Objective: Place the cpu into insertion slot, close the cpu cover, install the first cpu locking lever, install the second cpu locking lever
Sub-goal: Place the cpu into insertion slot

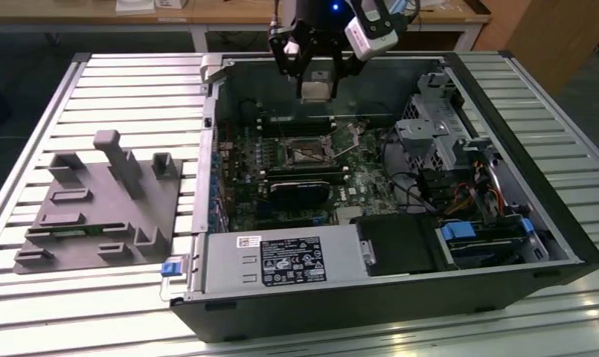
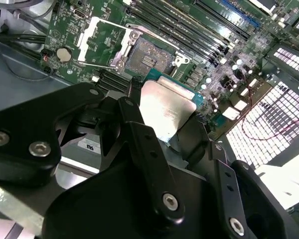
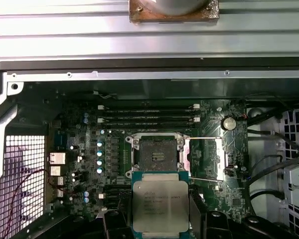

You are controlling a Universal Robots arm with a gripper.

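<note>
Near the insertion slot (image 3: 156, 154) | tool (image 1: 316, 89) grips cpu (image 3: 160, 204) | cpu cover (image 3: 186, 159) flipped open | memory slots (image 3: 147, 115) beside

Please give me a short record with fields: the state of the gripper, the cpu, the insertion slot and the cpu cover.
gripper: shut on the cpu, over the open computer case
cpu: in the air, not yet seated
insertion slot: empty, uncovered
cpu cover: open, swung to one side of the slot

In the second wrist view the fingers (image 2: 139, 139) of the tool (image 2: 164, 117) cover the near part of the cpu (image 2: 172, 102). In the exterior view the arm (image 1: 304, 18), at 12 o'clock from the insertion slot (image 1: 307, 155), is cut off by the frame edge.
</note>
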